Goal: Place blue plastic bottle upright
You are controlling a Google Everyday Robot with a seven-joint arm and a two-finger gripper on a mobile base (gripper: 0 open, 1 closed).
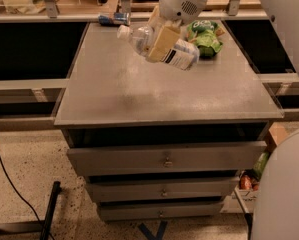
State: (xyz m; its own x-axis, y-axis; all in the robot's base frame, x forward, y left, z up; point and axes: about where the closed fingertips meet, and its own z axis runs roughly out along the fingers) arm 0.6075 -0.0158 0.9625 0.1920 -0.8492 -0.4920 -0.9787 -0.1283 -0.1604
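Note:
The blue plastic bottle is clear with a white cap at its left end and a white label at its right end. It hangs tilted in the air above the grey table top, cap end higher. My gripper reaches down from the top of the view and is shut on the bottle around its middle. A tan finger covers the bottle's centre.
A green snack bag lies at the table's back right, just behind the bottle. A small blue-and-silver can-like object lies at the back edge. Drawers are below the top, the uppermost slightly pulled out. My white arm fills the right side.

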